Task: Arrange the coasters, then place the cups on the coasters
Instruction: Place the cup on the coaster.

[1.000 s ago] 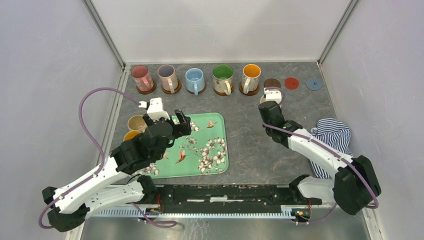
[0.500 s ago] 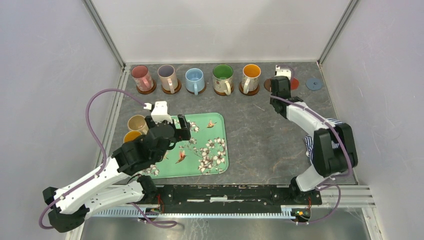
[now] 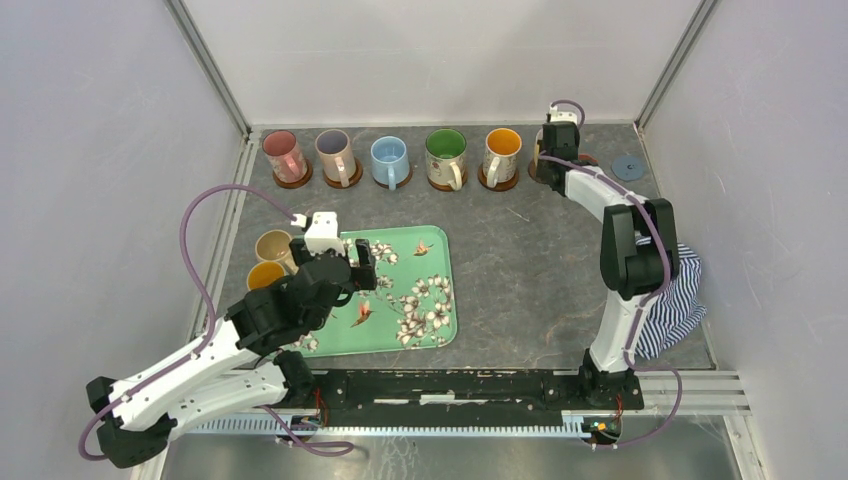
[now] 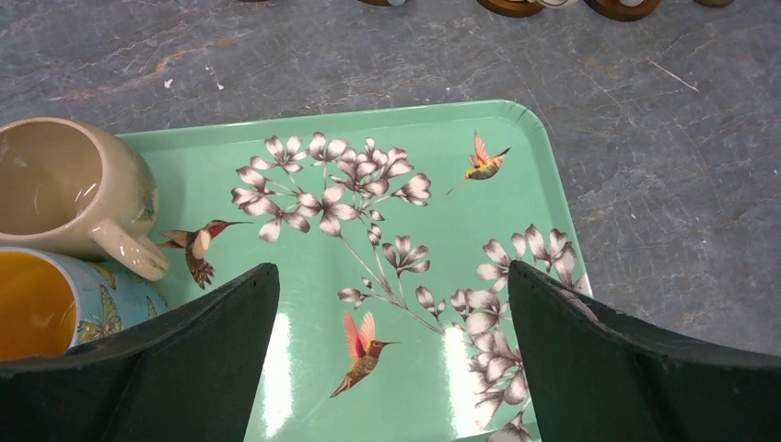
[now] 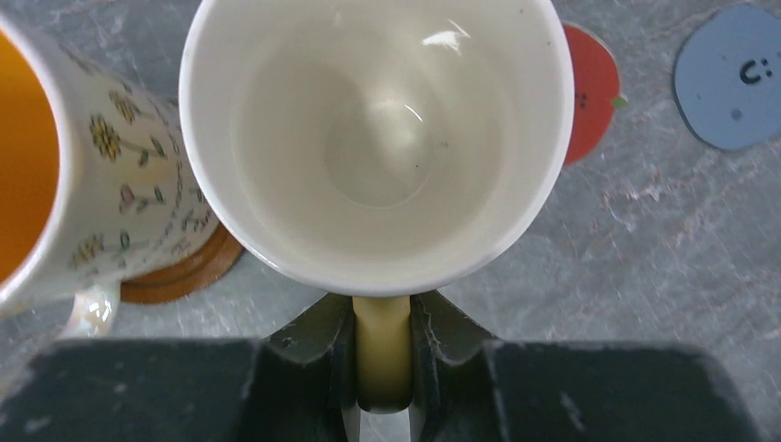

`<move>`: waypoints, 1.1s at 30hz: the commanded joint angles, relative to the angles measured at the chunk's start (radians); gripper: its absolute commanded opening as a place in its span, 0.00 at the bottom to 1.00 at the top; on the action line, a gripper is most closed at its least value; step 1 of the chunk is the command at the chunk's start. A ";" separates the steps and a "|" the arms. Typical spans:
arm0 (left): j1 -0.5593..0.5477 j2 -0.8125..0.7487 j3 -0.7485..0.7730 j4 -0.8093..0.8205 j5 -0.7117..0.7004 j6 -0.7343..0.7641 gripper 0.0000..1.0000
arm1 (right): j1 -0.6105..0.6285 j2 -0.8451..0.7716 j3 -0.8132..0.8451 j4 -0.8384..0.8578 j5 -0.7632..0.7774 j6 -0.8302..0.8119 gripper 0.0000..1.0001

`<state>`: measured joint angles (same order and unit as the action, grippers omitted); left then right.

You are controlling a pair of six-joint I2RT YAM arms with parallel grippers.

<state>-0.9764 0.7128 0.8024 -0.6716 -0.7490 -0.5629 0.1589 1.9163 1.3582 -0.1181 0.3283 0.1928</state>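
My right gripper [image 5: 382,324] is shut on the pale handle of a white cup [image 5: 378,138]. It holds the cup upright at the right end of the back row, beside the orange cup [image 3: 502,150] on its wooden coaster [image 5: 180,272]. A red coaster [image 5: 589,92] and a blue-grey coaster [image 5: 728,78] lie bare just to the right. Pink [image 3: 283,150], lilac [image 3: 335,150], light blue [image 3: 389,158] and green [image 3: 446,152] cups stand on coasters. My left gripper [image 4: 387,276] hangs open over the green tray [image 4: 516,175], near the tan cup [image 4: 55,184] and the yellow cup [image 4: 37,304].
A striped cloth [image 3: 668,285] lies at the right side, under the right arm's elbow. The enclosure's back wall stands close behind the row of cups. The tan and yellow cups sit at the tray's left edge.
The right arm carried the white cup from mid-table back to the row's right end, over the spot where a dark brown coaster lay. The left gripper dipped slightly, still open.
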 commanded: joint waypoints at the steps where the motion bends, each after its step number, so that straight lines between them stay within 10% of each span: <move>1: 0.004 0.001 0.001 0.013 -0.022 0.041 1.00 | -0.017 0.057 0.145 0.039 -0.037 -0.004 0.00; 33: 0.004 0.015 -0.001 0.010 -0.010 0.037 1.00 | -0.048 0.046 0.086 -0.069 -0.043 0.014 0.00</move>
<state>-0.9764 0.7322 0.8024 -0.6716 -0.7490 -0.5591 0.1150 2.0506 1.4715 -0.1928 0.2523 0.1970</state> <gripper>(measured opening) 0.994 0.229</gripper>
